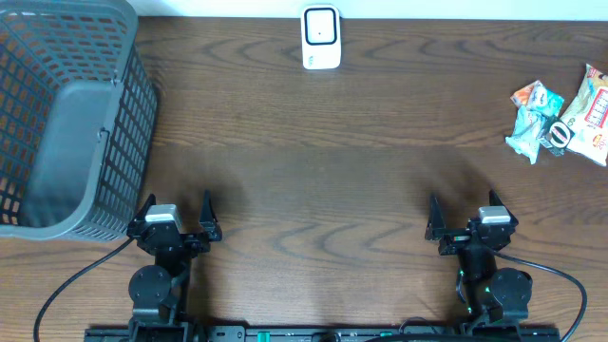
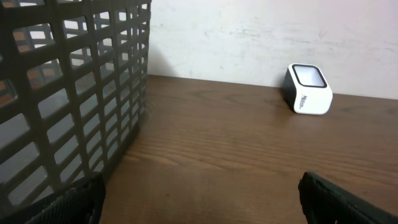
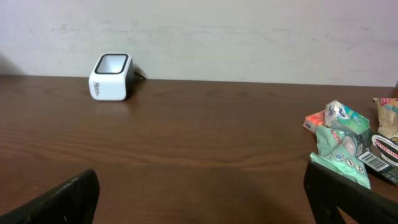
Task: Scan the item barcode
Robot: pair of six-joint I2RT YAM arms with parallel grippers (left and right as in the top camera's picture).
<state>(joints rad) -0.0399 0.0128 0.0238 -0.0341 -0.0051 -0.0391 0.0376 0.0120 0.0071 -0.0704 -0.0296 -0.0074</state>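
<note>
Dark brown wood grain runs across the table [image 1: 332, 190], and both arms sit at its near edge. The left gripper [image 1: 179, 201] has its jaws spread wide apart with nothing between them; its black fingers [image 2: 68, 202] show only at the bottom corners of the left wrist view. The right gripper [image 1: 463, 201] stands the same way, jaws wide apart and holding nothing.

The white barcode scanner [image 1: 321, 36] stands at the far edge against the pale wall, ahead of the left jaws and off to their right, and ahead of the right jaws and off to their left, well apart from both. Its pale window is framed in black. A short line of dark lettering marks its side in the left wrist view, too small to read.

The snack packets [image 1: 556, 119] lie in a loose pile ahead of the right jaws and far to their right, touching one another. Among them are a teal packet [image 3: 339, 152], an orange-edged packet [image 3: 314, 120] and a tan packet with a red and white label [image 1: 589, 109]; its lettering cannot be made out. A black-and-white barcode label [image 3: 373, 160] faces up at the right side of the pile.

A grey plastic mesh basket [image 1: 133, 142] stands just ahead of the left jaws, to their left.
</note>
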